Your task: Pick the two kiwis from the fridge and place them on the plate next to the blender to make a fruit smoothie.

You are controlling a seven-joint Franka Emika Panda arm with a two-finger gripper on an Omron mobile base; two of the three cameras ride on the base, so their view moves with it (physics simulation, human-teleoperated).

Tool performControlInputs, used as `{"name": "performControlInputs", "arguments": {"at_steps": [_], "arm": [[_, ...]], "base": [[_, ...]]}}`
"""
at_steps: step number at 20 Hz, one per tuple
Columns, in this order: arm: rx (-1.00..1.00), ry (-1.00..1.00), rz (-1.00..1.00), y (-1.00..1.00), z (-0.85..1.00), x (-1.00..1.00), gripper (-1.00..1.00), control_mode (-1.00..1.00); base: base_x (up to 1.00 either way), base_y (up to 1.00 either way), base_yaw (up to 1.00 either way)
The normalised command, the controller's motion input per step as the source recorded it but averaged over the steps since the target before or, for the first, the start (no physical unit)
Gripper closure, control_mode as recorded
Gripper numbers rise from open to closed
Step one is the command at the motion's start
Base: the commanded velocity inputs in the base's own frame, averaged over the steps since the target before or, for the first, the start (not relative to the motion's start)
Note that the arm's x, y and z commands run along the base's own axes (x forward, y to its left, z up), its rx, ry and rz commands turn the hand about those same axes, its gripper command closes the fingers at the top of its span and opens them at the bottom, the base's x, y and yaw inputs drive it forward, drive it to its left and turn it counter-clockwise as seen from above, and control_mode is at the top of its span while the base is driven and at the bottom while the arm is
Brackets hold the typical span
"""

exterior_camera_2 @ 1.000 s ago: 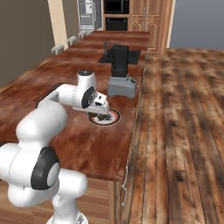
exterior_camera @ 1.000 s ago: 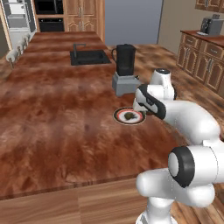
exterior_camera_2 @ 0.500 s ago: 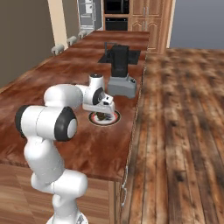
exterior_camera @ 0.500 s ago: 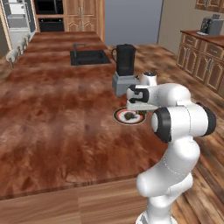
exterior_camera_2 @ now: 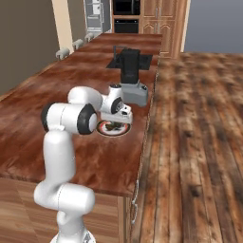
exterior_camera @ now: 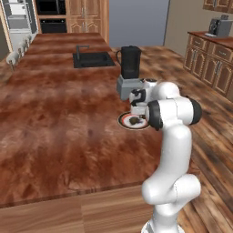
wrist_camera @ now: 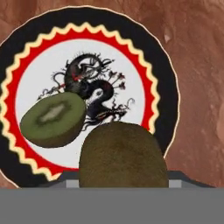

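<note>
The plate [wrist_camera: 87, 18], with a black and red rim and a dragon print, lies on the wooden island just in front of the blender [exterior_camera: 130, 63]. One kiwi [wrist_camera: 53, 119], its green cut face up, rests on the plate's white centre. A second, brown kiwi [wrist_camera: 123, 155] sits low in the hand view between my fingers, close above the plate's near rim. My gripper [exterior_camera: 138, 110] hangs over the plate [exterior_camera: 124, 121] and is shut on this kiwi. From the right side the gripper [exterior_camera_2: 122, 115] covers part of the plate [exterior_camera_2: 102, 129]. The fridge [exterior_camera: 16, 18] stands far back.
A black sink [exterior_camera: 93, 59] is set into the island behind the blender. The island's right edge [exterior_camera_2: 144, 128] runs close to the plate. A black oven [exterior_camera: 50, 7] stands by the fridge. A grey appliance [exterior_camera: 218, 27] sits on the far right counter.
The arm's elbow and upper links have swung in over the island's edge and now stand upright. The gripper has stayed over the plate, still shut on the brown kiwi.
</note>
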Motion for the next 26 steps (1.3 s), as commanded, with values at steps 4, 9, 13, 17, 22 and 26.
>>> {"name": "performControlInputs", "arguments": {"at_steps": [4, 9, 13, 17, 22, 26], "arm": [[-0.01, 0.02, 0.02, 0.00, -0.45, 0.64, -1.00, -1.00], [0.00, -0.02, 0.00, 0.02, -0.03, 0.13, -1.00, -1.00], [0.00, 0.00, 0.00, 0.00, 0.15, -0.04, -1.00, -1.00], [0.00, -0.03, 0.00, 0.00, 0.37, -0.45, -1.00, -1.00], [0.00, -0.20, 0.00, 0.00, 0.42, -0.99, -1.00, -1.00], [0.00, -0.34, 0.01, -0.01, 0.52, -1.00, -1.00, -1.00]], "base": [[0.00, 0.00, 0.00], [0.00, 0.00, 0.00], [0.00, 0.00, 0.00], [0.00, 0.00, 0.00], [0.00, 0.00, 0.00], [0.00, 0.00, 0.00]]}}
